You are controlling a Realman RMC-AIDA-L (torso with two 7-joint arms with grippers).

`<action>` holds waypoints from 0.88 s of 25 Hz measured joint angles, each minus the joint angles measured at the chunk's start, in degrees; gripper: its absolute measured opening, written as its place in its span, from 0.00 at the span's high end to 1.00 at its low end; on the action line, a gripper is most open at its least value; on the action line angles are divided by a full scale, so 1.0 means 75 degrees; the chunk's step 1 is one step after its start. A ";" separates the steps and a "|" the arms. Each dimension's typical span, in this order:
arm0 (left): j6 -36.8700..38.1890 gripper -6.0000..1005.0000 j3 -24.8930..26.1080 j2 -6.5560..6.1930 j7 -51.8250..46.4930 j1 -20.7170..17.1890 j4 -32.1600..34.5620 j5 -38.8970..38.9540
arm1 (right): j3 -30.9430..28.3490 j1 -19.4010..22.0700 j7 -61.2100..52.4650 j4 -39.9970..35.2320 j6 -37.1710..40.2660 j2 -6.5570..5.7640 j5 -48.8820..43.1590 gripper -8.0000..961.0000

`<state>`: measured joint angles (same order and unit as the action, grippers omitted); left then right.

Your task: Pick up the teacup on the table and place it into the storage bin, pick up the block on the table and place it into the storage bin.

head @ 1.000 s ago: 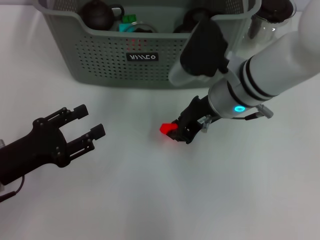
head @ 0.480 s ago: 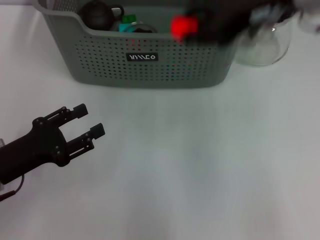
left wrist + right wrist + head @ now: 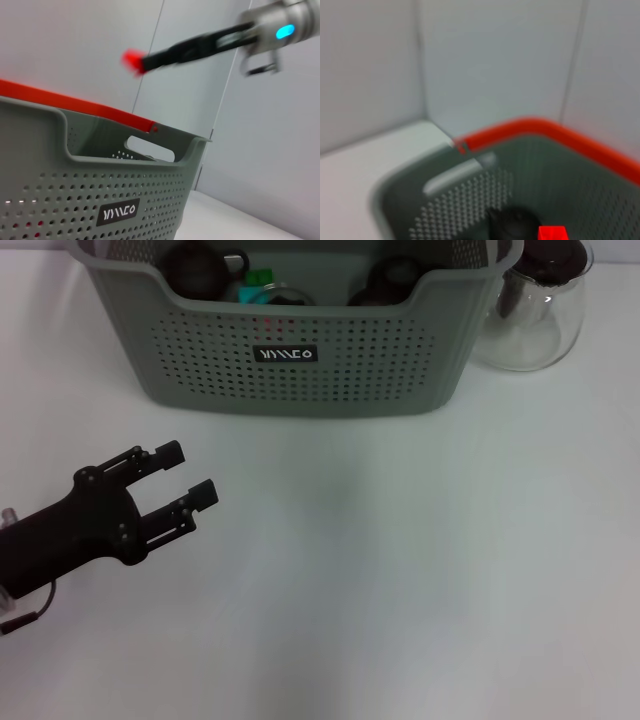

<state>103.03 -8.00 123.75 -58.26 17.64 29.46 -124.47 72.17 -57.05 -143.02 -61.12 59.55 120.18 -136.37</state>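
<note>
head camera looks down; both wrist cameras closely face the storage bin (image 3: 300, 350)

The head view is bright and even, and the white table (image 3: 400, 590) shows only soft, faint shadows. The glass pitcher (image 3: 530, 315) at the upper right has small shiny spots. In the left wrist view the red block (image 3: 133, 60) is smeared. The right wrist view is blurry all over, with the storage bin (image 3: 470, 195) fuzzy.

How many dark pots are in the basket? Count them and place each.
2. One pot at the basket's left end, another right of centre; the wall may hide more.
</note>
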 joint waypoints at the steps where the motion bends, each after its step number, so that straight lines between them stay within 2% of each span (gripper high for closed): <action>1: -0.0002 0.29 0.0002 0.0000 -0.0002 0.0009 -0.0001 -0.0010 | -0.0002 -0.0293 0.0023 0.0646 -0.0357 -0.0004 -0.0088 0.77; 4: -0.0051 0.29 -0.0001 0.0009 -0.0002 0.0013 -0.0002 -0.0018 | -0.0024 -0.1130 0.0175 0.2533 -0.1443 -0.0023 -0.0215 0.77; 7: -0.0097 0.29 -0.0015 0.0010 -0.0002 0.0013 -0.0013 -0.0021 | 0.0037 -0.1608 0.0363 0.3627 -0.2189 0.0016 -0.0244 0.77; 9: -0.0106 0.29 -0.0018 0.0012 -0.0003 0.0014 -0.0053 -0.0021 | 0.0118 -0.1753 0.0510 0.3977 -0.2449 0.0056 -0.0190 0.77; 17: -0.0133 0.29 -0.0001 0.0012 0.0027 -0.0008 -0.0086 -0.0021 | 0.0782 -0.1595 0.0711 0.3907 -0.2475 0.0067 0.0281 0.77; 19: -0.0135 0.29 0.0001 0.0012 0.0024 -0.0018 -0.0085 -0.0011 | 0.0789 -0.1369 0.0731 0.3528 -0.2316 0.0053 0.0435 0.69; 22: -0.0125 0.29 0.0007 0.0012 0.0020 -0.0027 -0.0084 0.0031 | 0.0793 -0.0612 0.0777 0.2283 -0.1919 0.0044 0.0799 0.57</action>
<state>102.09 -7.94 123.84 -58.11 17.44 28.83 -124.25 78.12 -61.64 -137.19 -43.99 45.15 120.51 -130.38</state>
